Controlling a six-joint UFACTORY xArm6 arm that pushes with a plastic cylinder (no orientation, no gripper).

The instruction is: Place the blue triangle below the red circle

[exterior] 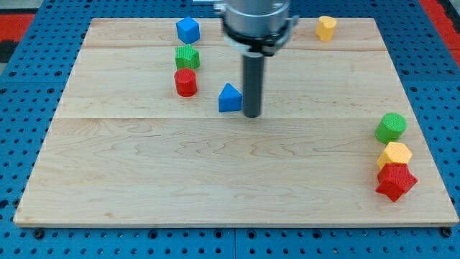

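Observation:
The blue triangle (230,98) lies on the wooden board (215,165), a little above its middle. The red circle (185,82) stands to the triangle's upper left, with a clear gap between them. My tip (251,115) is down on the board right at the triangle's right side, touching or almost touching it. The dark rod rises from there to the arm's grey head at the view's top.
A green block (187,56) sits just above the red circle, and a blue cube (187,30) above that. A yellow block (326,27) is at the top right. At the right edge stand a green circle (391,126), a yellow hexagon (394,154) and a red star (395,180).

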